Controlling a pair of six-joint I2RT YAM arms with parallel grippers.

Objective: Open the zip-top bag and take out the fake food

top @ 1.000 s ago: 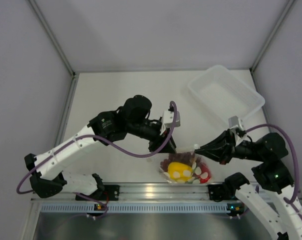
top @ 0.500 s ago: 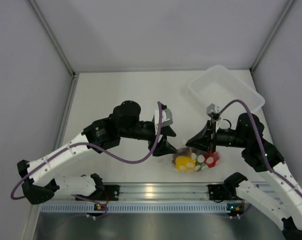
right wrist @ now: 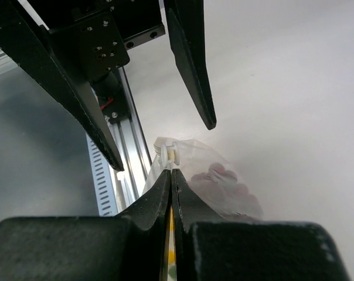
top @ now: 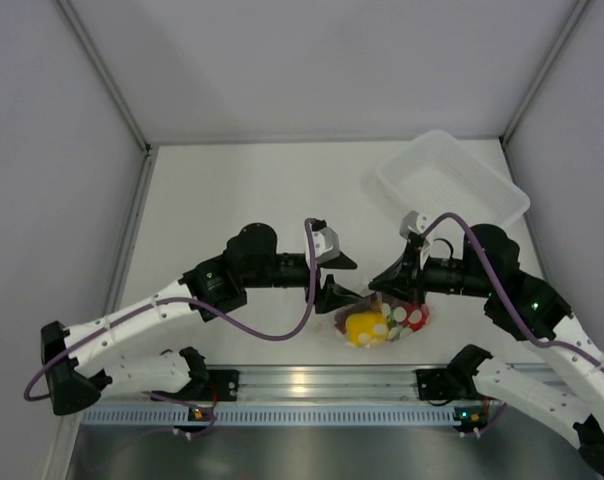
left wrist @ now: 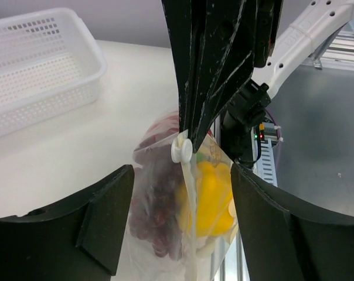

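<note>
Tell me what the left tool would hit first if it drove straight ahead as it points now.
The bag, pinched by the right tool, lies straight ahead of the open left tool, so it likely comes first, near its white slider; depth is unclear.

Even, diffuse light from above leaves the white tabletop [top: 222, 200] bright with soft shadows; glare streaks the metal rail [top: 302, 380]; both wrist views blur their near fingers [left wrist: 65, 234] (dark, almost featureless).

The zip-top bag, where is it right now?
Top view: the zip-top bag is near the front edge of the table, pinched by the right gripper, beside the open left gripper.
</note>
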